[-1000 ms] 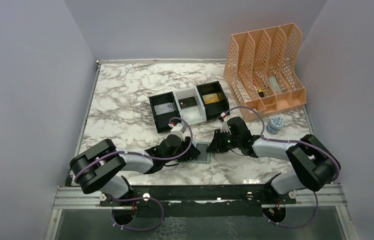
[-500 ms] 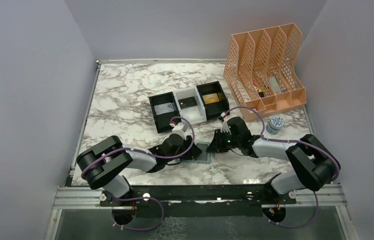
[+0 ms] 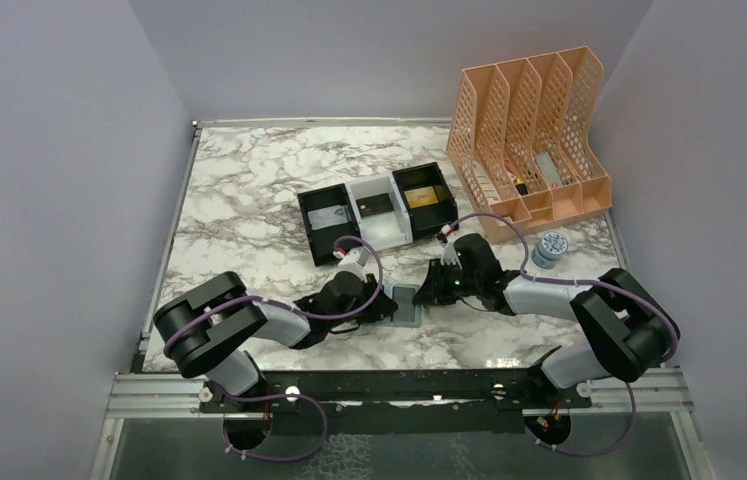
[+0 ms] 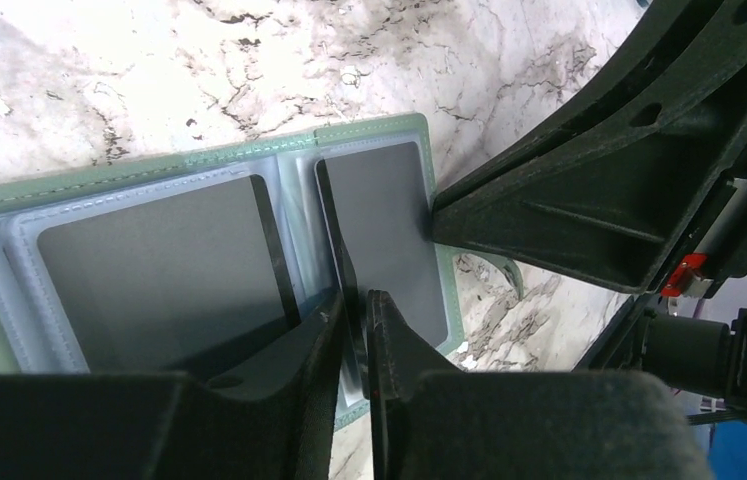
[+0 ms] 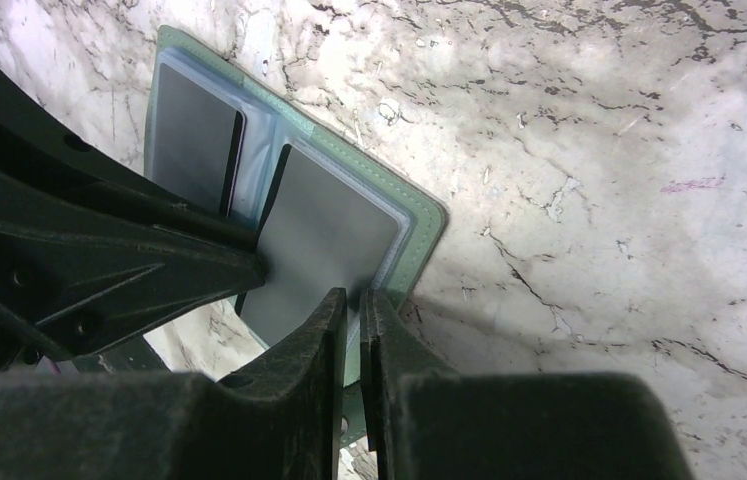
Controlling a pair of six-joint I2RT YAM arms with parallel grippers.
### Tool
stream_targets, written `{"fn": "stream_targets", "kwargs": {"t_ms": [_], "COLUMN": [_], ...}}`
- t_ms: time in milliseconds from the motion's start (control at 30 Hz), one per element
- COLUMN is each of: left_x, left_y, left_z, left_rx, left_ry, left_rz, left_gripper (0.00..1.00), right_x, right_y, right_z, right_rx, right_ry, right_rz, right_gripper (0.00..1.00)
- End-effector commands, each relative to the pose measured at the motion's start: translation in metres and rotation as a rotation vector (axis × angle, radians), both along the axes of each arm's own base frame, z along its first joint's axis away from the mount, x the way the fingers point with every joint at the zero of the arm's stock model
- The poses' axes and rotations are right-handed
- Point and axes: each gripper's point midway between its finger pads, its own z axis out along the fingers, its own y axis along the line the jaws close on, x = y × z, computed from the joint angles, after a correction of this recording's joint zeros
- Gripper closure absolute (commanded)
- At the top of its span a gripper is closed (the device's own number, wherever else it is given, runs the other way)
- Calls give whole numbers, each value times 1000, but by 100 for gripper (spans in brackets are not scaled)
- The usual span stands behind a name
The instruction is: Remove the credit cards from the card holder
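The sage-green card holder (image 3: 406, 303) lies open on the marble between my two grippers, its pale blue inside up. Two dark grey credit cards sit in its pockets, one (image 4: 164, 265) on the left and one (image 4: 384, 230) on the right. My left gripper (image 4: 354, 320) is shut on the near edge of the right-hand card, which stands slightly lifted from its pocket. My right gripper (image 5: 354, 310) is shut on the green rim of the card holder (image 5: 419, 215) from the opposite side. Both cards (image 5: 194, 125) (image 5: 324, 235) show in the right wrist view too.
A black-and-white three-compartment tray (image 3: 379, 210) stands just behind the grippers with flat items in it. An orange file organiser (image 3: 529, 130) is at the back right. A small blue-and-white tub (image 3: 551, 247) sits near the right arm.
My left gripper has moved slightly down onto the card holder and narrowed its jaws onto the card's edge. The right gripper has stayed where it was.
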Motion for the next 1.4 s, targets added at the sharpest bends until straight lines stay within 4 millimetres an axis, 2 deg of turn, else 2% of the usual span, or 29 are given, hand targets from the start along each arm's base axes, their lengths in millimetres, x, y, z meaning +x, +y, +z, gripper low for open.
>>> {"fn": "stream_targets", "kwargs": {"t_ms": [0, 333, 533, 700, 833, 1067, 1167, 1267, 1367], "left_x": [-11, -12, -16, -15, -17, -16, -16, -17, -17], "left_y": [-2, 4, 13, 17, 15, 18, 18, 16, 16], "left_z": [-1, 12, 1, 0, 1, 4, 5, 5, 5], "left_rx": [-22, -69, -45, -38, -40, -51, -53, -54, -55], "left_ry": [29, 14, 33, 25, 23, 14, 14, 18, 23], "left_rz": [-27, 1, 13, 30, 12, 29, 25, 18, 16], "left_gripper": [85, 100, 100, 100, 100, 100, 100, 100, 100], "right_x": [-15, -11, -9, -9, -13, -13, -17, -28, -23], "right_y": [-24, -28, -29, -29, -14, 12, 21, 31, 25], "right_z": [-35, -34, -27, -21, -7, 34, 40, 31, 6], "right_rx": [-129, -140, -122, -117, -45, 103, 147, 164, 90], "right_ry": [59, 42, 10, -9, -30, -77, -63, -29, 29], "right_rz": [-27, -66, -75, -66, 26, 115, 158, 225, 161], "right_gripper": [88, 88, 88, 88, 86, 81, 79, 78, 78]}}
